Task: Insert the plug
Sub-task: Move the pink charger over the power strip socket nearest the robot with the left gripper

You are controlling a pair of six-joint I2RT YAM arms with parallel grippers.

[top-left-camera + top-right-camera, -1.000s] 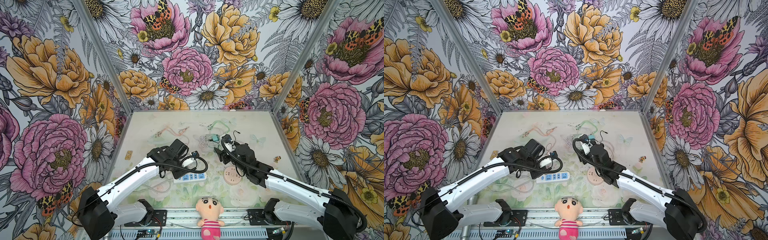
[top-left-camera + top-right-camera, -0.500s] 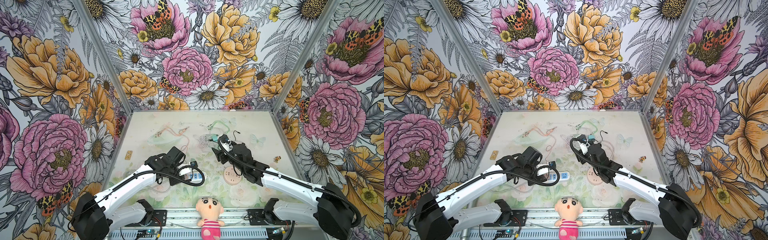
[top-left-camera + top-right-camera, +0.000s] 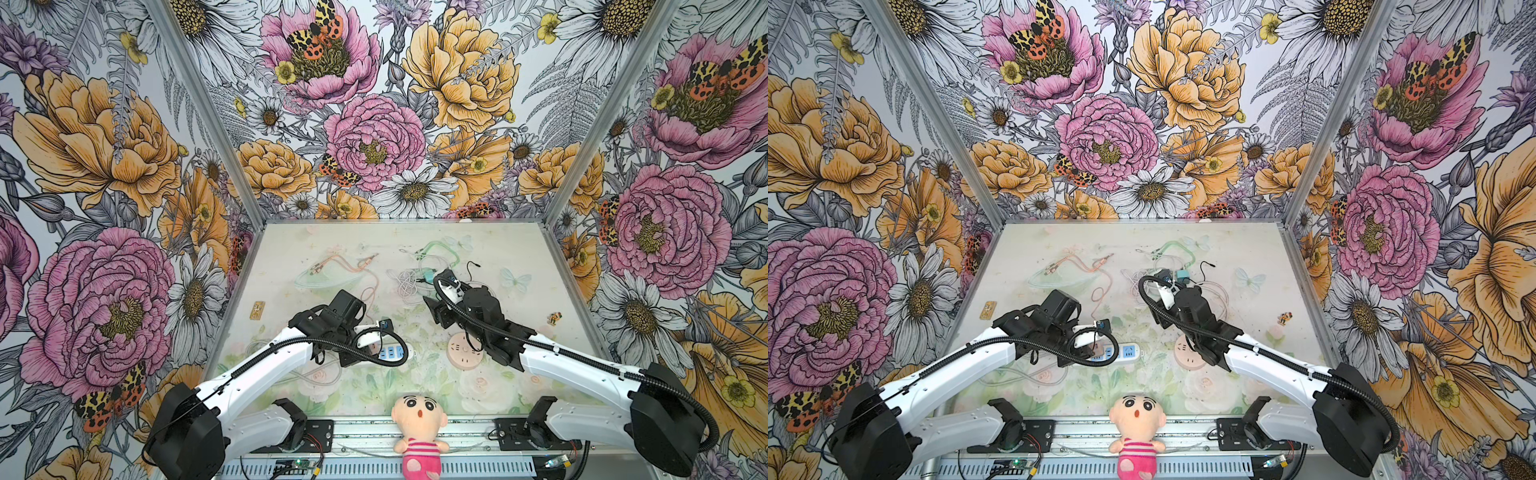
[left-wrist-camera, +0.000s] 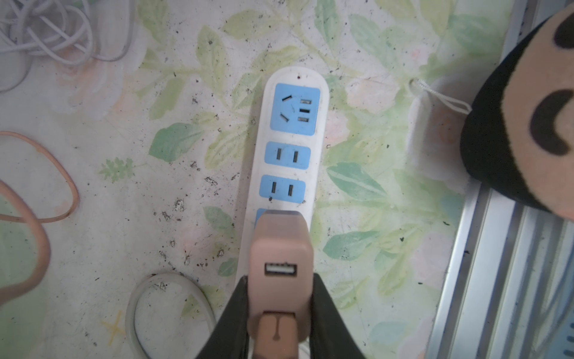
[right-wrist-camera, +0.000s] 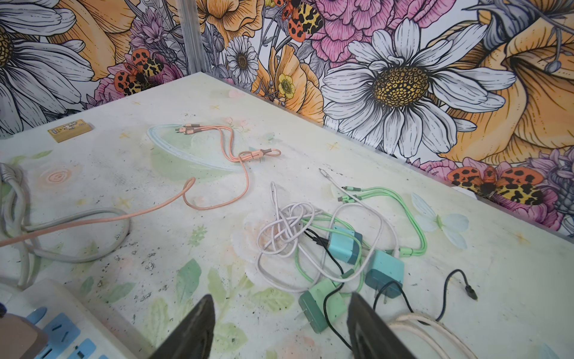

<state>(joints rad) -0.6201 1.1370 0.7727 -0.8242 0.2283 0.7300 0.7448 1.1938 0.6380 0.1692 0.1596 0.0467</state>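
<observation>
1. Toward the near middle of the worktop (image 3: 511, 249), a white power strip (image 4: 292, 130) with blue sockets is laid flat, and its grey cord (image 4: 161, 295) is looped beside it.
2. A pinkish-tan plug (image 4: 281, 248) with a USB port in its upper face is clamped between the black fingers (image 4: 233, 314) of the left end effector (image 4: 280, 310). The jaws are drawn in narrowly against the plug's two sides.
3. The plug is held directly over the power strip, so that most of a fourth blue socket is covered. Three sockets beyond it are left uncovered. Whether the prongs are seated cannot be told, since the plug's underside is hidden.
4. The right end effector (image 5: 281, 329) is seen with its jaws spread wide and nothing between them. It is poised above the worktop, near the power strip but not touching it.
5. Just beyond that end effector, a green charger (image 5: 320, 307) and two teal chargers (image 5: 344, 245) are scattered among a tangle of white cable (image 5: 287, 228), green cable (image 5: 411, 252) and black cable (image 5: 471, 292).
6. A salmon cable (image 5: 253, 155) is trailed across the far-left area of the worktop, and a small yellow card (image 5: 70, 130) is placed near the left wall.
7. A round pink disc (image 3: 464, 351) (image 3: 1190, 353) is set just to the right of the power strip in both top views, and a plush doll (image 3: 419, 419) is propped at the front rail.
</observation>
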